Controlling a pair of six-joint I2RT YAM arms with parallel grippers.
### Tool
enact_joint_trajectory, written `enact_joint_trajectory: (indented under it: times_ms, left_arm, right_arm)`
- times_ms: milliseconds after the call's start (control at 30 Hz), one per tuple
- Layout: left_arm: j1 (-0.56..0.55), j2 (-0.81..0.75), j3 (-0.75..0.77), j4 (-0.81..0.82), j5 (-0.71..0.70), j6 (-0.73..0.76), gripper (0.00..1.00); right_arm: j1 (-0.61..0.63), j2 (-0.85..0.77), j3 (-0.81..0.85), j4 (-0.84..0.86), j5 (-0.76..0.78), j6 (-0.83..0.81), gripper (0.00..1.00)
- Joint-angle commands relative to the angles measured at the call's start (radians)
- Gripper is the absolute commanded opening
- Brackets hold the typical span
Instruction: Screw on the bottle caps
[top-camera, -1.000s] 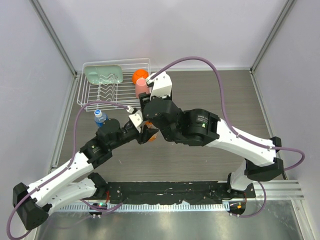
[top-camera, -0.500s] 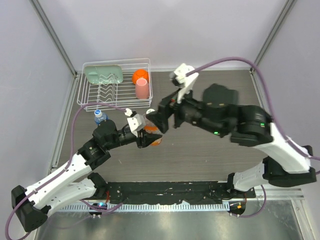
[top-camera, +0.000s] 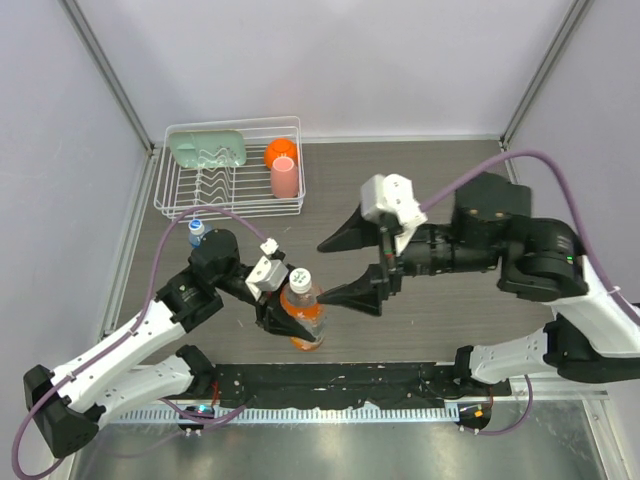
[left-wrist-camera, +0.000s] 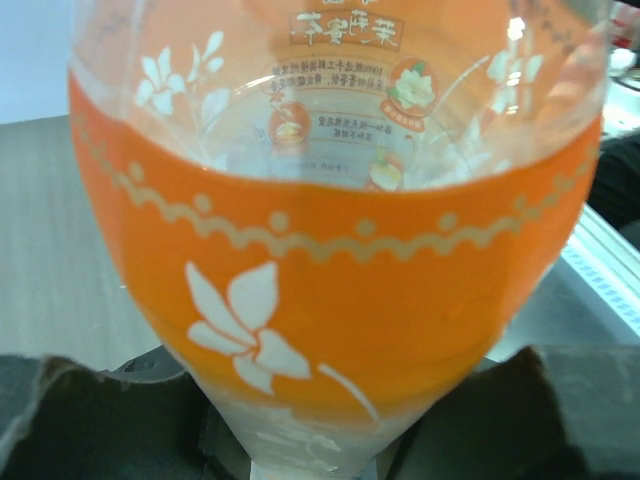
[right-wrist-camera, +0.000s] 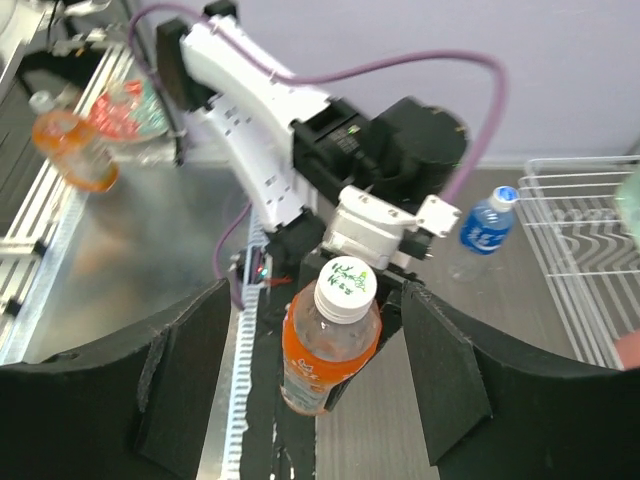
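My left gripper (top-camera: 278, 306) is shut on the orange-drink bottle (top-camera: 305, 318) and holds it low on its body, near the table's front. The bottle fills the left wrist view (left-wrist-camera: 330, 290), between the dark fingers (left-wrist-camera: 80, 420). A white cap (top-camera: 300, 280) sits on its neck and also shows in the right wrist view (right-wrist-camera: 345, 286). My right gripper (top-camera: 343, 268) is open and empty, just right of the cap, with its jaws spread wide (right-wrist-camera: 312, 310). The blue-label bottle (top-camera: 198, 235) stands at the left with a bluish cap (top-camera: 196, 225) on it; it also shows in the right wrist view (right-wrist-camera: 487, 226).
A white wire dish rack (top-camera: 230, 195) stands at the back left with a green item (top-camera: 207, 149), an orange cup (top-camera: 280, 151) and a pink cup (top-camera: 284, 178). A black rail (top-camera: 330, 385) runs along the front edge.
My right arm has moved toward the front, beside the orange-drink bottle, with its jaws open. My left gripper has carried the bottle toward the front, and its white cap now shows.
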Motion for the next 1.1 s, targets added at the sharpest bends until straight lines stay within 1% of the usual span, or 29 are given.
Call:
enact_joint_trajectory:
  times_ms: [0, 300, 500, 733, 1067]
  left_arm:
    - [0.003, 0.011, 0.064, -0.048, 0.222, -0.018, 0.39]
    - [0.000, 0.005, 0.068, -0.100, 0.248, 0.002, 0.39]
    - [-0.003, -0.007, 0.071, -0.115, 0.253, 0.020, 0.39]
    - [-0.003, -0.018, 0.082, -0.117, 0.253, 0.023, 0.39]
    - [-0.003, -0.022, 0.081, -0.100, 0.239, 0.022, 0.39]
  right_arm:
    - [-0.010, 0.031, -0.045, 0.056, -0.216, -0.058, 0.73]
    - [-0.053, 0.059, -0.077, 0.146, -0.336, -0.045, 0.71]
    - [-0.102, 0.067, -0.117, 0.194, -0.384, -0.016, 0.68]
    - [-0.133, 0.091, -0.127, 0.214, -0.442, 0.004, 0.65]
    - [-0.135, 0.086, -0.166, 0.232, -0.485, 0.028, 0.52]
